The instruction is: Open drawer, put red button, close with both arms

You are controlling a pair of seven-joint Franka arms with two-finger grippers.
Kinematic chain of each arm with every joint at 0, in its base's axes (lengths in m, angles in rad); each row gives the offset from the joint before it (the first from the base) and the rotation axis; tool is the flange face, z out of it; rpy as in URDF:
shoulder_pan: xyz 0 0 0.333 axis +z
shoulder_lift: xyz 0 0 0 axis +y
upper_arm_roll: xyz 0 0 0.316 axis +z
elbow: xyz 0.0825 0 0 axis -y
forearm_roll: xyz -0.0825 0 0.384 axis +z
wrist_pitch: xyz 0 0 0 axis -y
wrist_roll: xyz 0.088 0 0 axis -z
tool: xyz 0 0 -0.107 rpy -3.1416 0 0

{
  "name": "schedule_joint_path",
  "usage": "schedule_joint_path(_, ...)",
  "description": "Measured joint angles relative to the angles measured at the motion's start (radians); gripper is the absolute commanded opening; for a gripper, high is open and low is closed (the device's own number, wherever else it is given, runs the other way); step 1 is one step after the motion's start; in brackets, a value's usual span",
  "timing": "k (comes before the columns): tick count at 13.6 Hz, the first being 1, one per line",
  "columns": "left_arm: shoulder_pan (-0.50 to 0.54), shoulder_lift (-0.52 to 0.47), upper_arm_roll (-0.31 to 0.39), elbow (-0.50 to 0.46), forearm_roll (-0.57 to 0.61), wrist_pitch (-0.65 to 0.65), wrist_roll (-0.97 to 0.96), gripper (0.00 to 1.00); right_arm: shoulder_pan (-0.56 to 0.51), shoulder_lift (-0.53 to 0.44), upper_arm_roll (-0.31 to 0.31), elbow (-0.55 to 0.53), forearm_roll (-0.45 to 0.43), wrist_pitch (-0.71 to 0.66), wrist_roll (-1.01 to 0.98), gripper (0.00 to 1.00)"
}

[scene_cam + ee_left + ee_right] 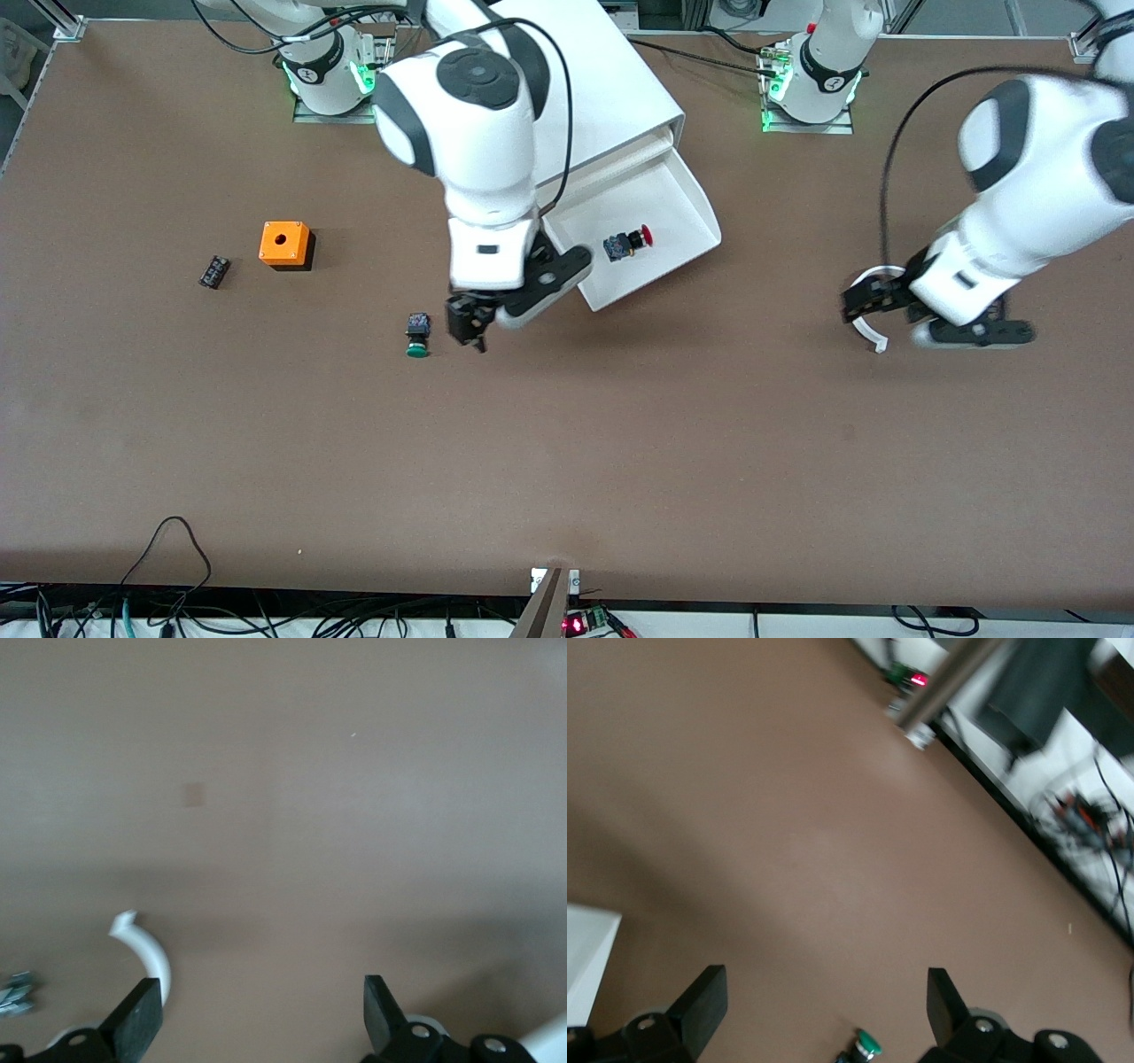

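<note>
nearest the front camera, the green-capped button [417, 337] lies on the brown table [567, 461], cap toward the camera. right beside it the right gripper [468, 326] hangs over bare table, fingers [700, 1003] spread wide and holding nothing; in the right wrist view the green cap [868, 1044] peeks up between them. off at three o'clock from there, toward the left arm's end, the left gripper [866, 306] hovers over the table, jaws apart too, a curved white piece [146, 952] showing beside one finger. farther from the camera, the drawer [695, 190] stands pulled open from the white cabinet [611, 80], and the red button [627, 241] lies on its side inside it, red cap pointing to three o'clock. at nine o'clock sit the orange box [285, 244] and a small black part [213, 271].
</note>
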Motion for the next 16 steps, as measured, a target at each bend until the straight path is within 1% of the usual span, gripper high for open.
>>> schedule_joint_path(2,-0.044,0.043,-0.015,-0.068,0.0,0.148,-0.094,1.0,-0.037,-0.001,-0.001,-0.034,0.0,-0.003,0.196,1.0)
schedule_joint_path(4,-0.08,0.084,-0.025,-0.122,0.0,0.266,-0.174,1.0,-0.064,-0.005,-0.003,-0.074,0.0,-0.006,0.415,1.0)
schedule_joint_path(6,-0.125,0.123,-0.027,-0.15,0.0,0.327,-0.28,1.0,-0.092,-0.028,-0.004,-0.093,0.0,-0.057,0.552,1.0)
schedule_joint_path(8,-0.182,0.148,-0.03,-0.156,0.0,0.337,-0.436,1.0,-0.141,-0.076,-0.006,-0.101,0.0,-0.17,0.597,1.0)
schedule_joint_path(10,-0.232,0.157,-0.04,-0.167,0.0,0.337,-0.573,1.0,-0.239,-0.132,0.004,-0.11,0.004,-0.251,0.59,1.0)
schedule_joint_path(12,-0.256,0.159,-0.072,-0.194,0.0,0.337,-0.693,1.0,-0.358,-0.188,0.025,-0.131,0.034,-0.286,0.493,1.0)
schedule_joint_path(14,-0.259,0.159,-0.12,-0.22,0.0,0.337,-0.81,1.0,-0.455,-0.241,0.031,-0.174,0.052,-0.293,0.359,1.0)
schedule_joint_path(16,-0.259,0.159,-0.183,-0.241,0.0,0.337,-0.929,1.0,-0.535,-0.293,0.034,-0.225,0.072,-0.293,0.227,1.0)
